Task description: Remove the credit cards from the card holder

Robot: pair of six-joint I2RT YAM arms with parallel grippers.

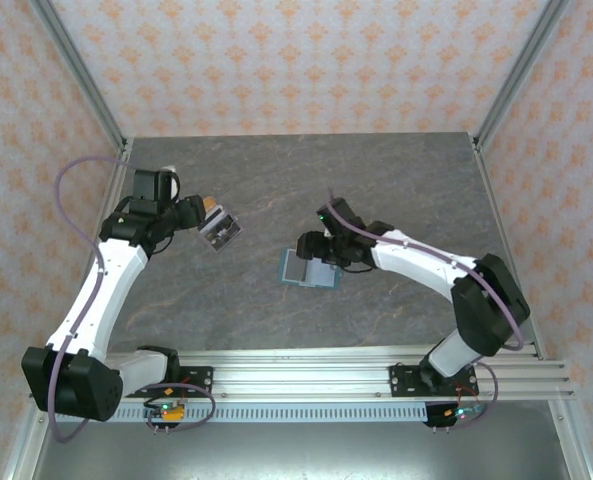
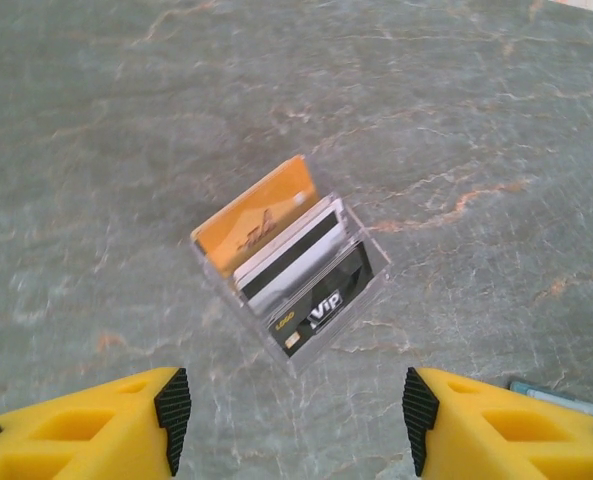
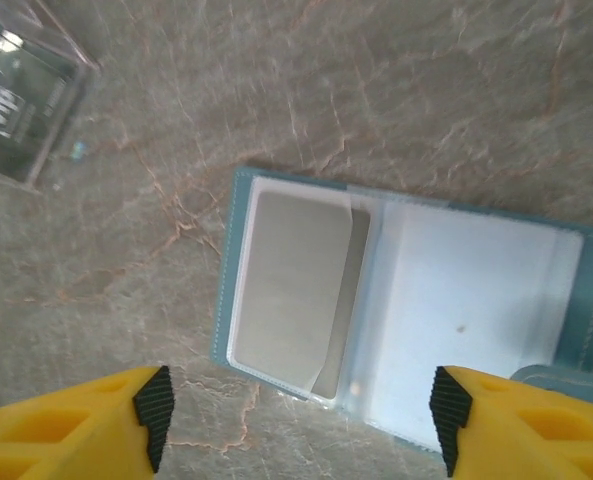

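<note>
From above: the teal card holder (image 1: 298, 270) lies open on the tabletop (image 1: 396, 180), under the right claw (image 1: 313, 254). The left claw (image 1: 198, 214) is by a clear box (image 1: 221, 230).

Left wrist: claw wide and empty, with three credit cards (image 2: 291, 255) (orange, pale, dark) standing in the box.

Right wrist: claw wide and empty. A grey card (image 3: 291, 285) sits in the holder.

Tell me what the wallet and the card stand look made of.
The wallet: probably faux leather, matte teal, stitched along its edge; its inner pockets look like glossy clear plastic film. The card stand: likely rigid acrylic, see-through, with bright edges.
</note>
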